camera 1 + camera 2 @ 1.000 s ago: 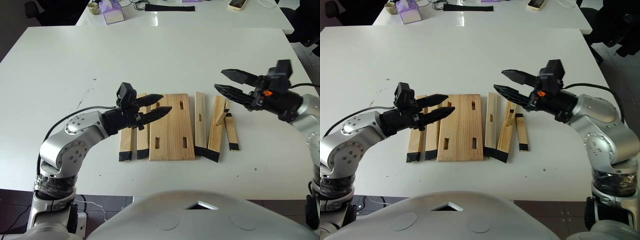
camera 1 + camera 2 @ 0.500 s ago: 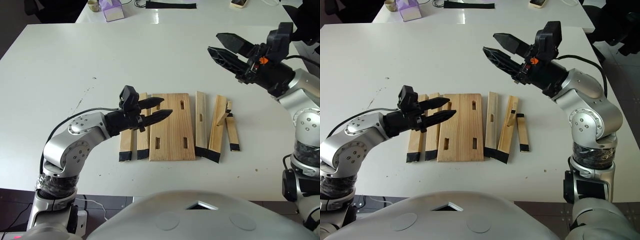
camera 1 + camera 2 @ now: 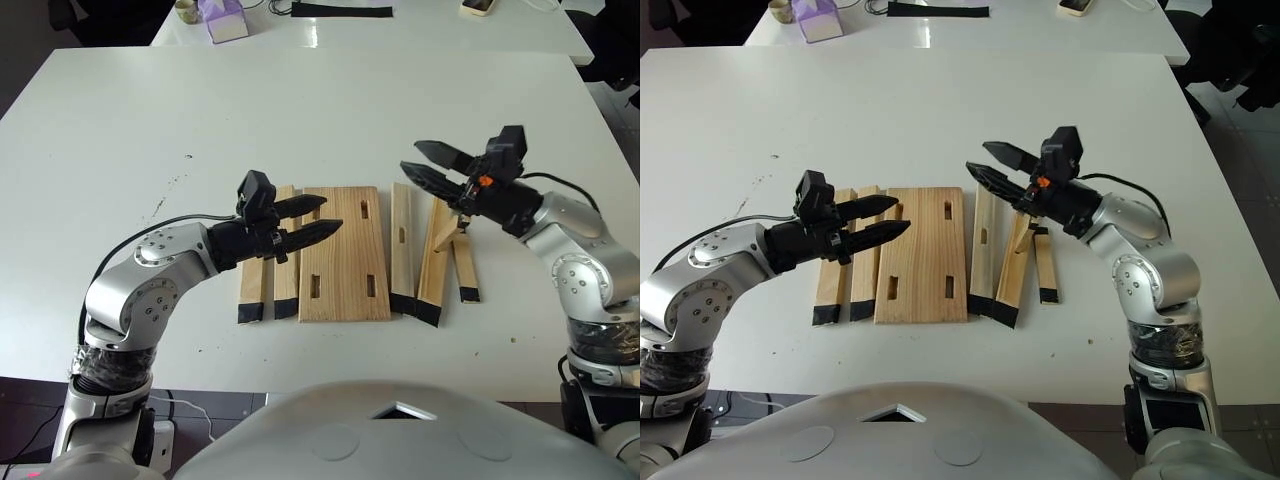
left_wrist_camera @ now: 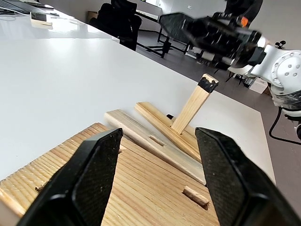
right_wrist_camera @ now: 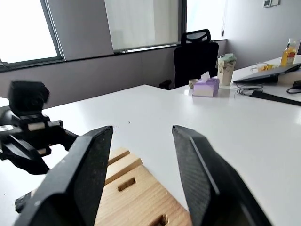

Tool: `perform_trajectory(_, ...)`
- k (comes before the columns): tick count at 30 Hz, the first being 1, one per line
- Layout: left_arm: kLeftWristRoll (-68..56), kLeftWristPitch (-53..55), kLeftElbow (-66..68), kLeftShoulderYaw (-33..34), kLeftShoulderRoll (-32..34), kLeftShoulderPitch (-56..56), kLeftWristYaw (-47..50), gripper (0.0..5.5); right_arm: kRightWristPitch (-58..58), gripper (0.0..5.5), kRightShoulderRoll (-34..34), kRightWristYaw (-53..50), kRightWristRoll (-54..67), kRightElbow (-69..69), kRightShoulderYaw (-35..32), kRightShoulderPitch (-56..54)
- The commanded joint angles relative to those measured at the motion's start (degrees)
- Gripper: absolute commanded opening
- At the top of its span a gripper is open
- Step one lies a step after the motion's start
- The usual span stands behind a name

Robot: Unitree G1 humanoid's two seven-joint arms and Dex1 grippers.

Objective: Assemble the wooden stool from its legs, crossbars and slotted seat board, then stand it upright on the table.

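Observation:
The slotted seat board (image 3: 343,252) lies flat in the middle of the white table (image 3: 300,120). Two legs (image 3: 270,285) lie against its left side, and two more legs (image 3: 418,255) lie to its right. A short crossbar (image 3: 463,268) rests beside them, and another crossbar (image 4: 193,106) stands up from the slot of the outer right leg. My left gripper (image 3: 330,212) hovers open over the board's left edge, with nothing between its fingers (image 4: 94,174). My right gripper (image 3: 411,157) hangs open above the far ends of the right legs, also holding nothing.
A second table behind carries a tissue box (image 3: 225,20), a cup (image 3: 186,12) and a black strip (image 3: 340,11). An office chair (image 5: 195,52) stands beyond the table. Bare tabletop stretches behind and to both sides of the parts.
My right gripper rose up and back half a second ago, then came down and now hangs over the right legs, closer to the board. The left gripper has barely shifted.

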Motion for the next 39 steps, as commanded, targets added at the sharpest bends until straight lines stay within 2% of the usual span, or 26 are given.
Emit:
perform_trajectory(1,0.97,-0.82,-1.34,1.68,-0.09,2.43,1.67,2.87,6.25,2.34,-4.37,-5.11,22.15,-11.05,-6.91,-2.25)
perform_trajectory(3,1.05,-0.93,-1.98,2.33,-0.54,3.53,2.37,2.87,8.33,2.34,-7.46,-3.49,26.19,-14.99,-7.04,2.35)
perform_trajectory(4,0.98,-0.91,-2.40,2.65,-0.76,4.05,2.77,2.87,9.26,2.34,-9.42,-0.97,23.68,-16.56,-6.01,6.04)
perform_trajectory(6,0.73,-0.86,-3.07,3.06,-1.07,4.74,3.47,2.87,9.41,2.34,-14.26,4.47,14.99,-17.48,-2.40,14.58)
perform_trajectory(9,0.87,-1.14,-2.84,3.02,-1.07,4.90,3.44,2.87,1.65,2.34,-19.65,10.26,-4.27,-12.64,6.62,24.45)
perform_trajectory(14,0.86,-0.91,-2.01,2.50,-0.57,3.26,2.74,2.87,-9.07,2.34,-18.77,9.84,-22.85,-1.98,15.60,27.34)
perform_trajectory(20,1.14,-0.86,-1.85,1.70,-0.61,2.66,2.46,2.87,-20.39,2.34,-17.35,9.39,-37.87,10.22,22.39,27.53)
perform_trajectory(26,1.03,-1.04,-2.36,2.19,-0.50,3.45,2.63,2.87,-24.06,2.34,-21.41,12.47,-37.22,11.49,17.82,30.99)
perform_trajectory(31,1.39,-1.61,-3.57,2.10,-1.33,5.27,3.71,2.87,-22.31,2.34,-23.79,15.67,-33.86,9.62,13.36,31.02)
perform_trajectory(35,1.69,-2.20,-4.26,1.88,-1.83,6.50,4.44,2.87,-20.10,2.34,-23.78,16.79,-31.81,7.39,11.74,29.80)
perform_trajectory(39,1.98,-2.79,-4.73,1.85,-2.02,7.55,4.88,2.87,-21.46,2.34,-24.75,17.13,-34.61,7.27,10.77,30.42)
